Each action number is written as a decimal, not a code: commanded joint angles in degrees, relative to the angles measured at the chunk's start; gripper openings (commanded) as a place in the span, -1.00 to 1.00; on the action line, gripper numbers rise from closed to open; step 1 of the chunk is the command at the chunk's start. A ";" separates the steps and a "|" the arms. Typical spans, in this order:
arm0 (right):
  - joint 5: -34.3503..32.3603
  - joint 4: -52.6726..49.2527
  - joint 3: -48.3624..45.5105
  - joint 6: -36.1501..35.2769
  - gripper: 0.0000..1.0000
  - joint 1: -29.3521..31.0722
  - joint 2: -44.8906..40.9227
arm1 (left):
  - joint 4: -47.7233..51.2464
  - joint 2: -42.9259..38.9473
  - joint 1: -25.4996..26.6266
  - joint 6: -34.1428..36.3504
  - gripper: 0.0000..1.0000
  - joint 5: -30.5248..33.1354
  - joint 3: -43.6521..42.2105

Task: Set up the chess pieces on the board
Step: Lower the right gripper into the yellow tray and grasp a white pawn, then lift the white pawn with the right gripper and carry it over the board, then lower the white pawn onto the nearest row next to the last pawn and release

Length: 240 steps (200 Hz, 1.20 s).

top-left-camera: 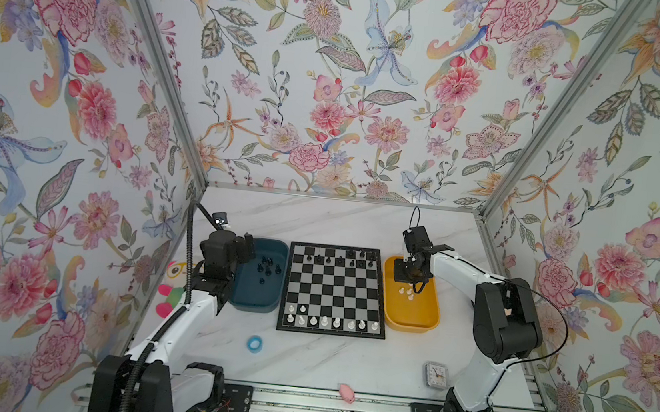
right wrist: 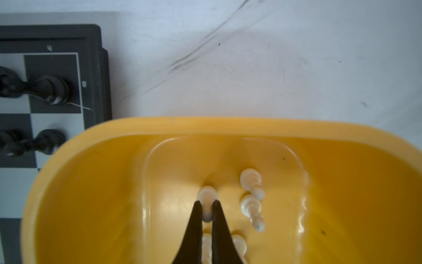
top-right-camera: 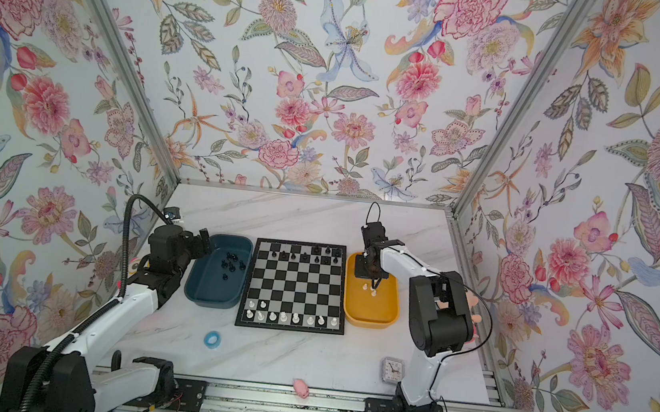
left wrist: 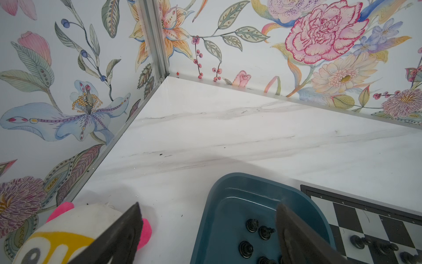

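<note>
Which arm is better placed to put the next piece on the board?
Right: the right gripper is shut on a white piece in the yellow bin, beside the board. The left gripper is open at the edge of the teal bin, holding nothing.

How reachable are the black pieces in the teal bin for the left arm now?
Probably yes. The left gripper hangs open over the edge of the teal bin; the black pieces lie uncovered inside, close by, with nothing visible between them and the fingertips.
</note>
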<state>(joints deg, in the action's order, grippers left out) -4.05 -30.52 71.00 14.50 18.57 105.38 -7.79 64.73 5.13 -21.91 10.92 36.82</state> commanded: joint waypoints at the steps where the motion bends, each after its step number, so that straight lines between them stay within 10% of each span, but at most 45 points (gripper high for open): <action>1: -1.95 -4.41 2.63 -0.87 -1.00 1.44 -3.60 | -0.41 -0.53 -0.46 0.13 0.84 0.77 0.63; 147: 6.25 -11.93 17.20 5.10 -1.00 29.76 2.78 | -1.89 -4.02 -0.46 0.20 0.85 0.06 -2.14; 240: 10.24 -11.75 20.89 6.22 -1.00 35.92 9.66 | -2.36 -5.70 -0.42 0.47 0.87 0.98 -3.73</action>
<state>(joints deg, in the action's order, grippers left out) 5.06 -41.10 90.45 19.57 53.91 114.80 -9.28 59.88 5.13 -21.89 10.94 34.02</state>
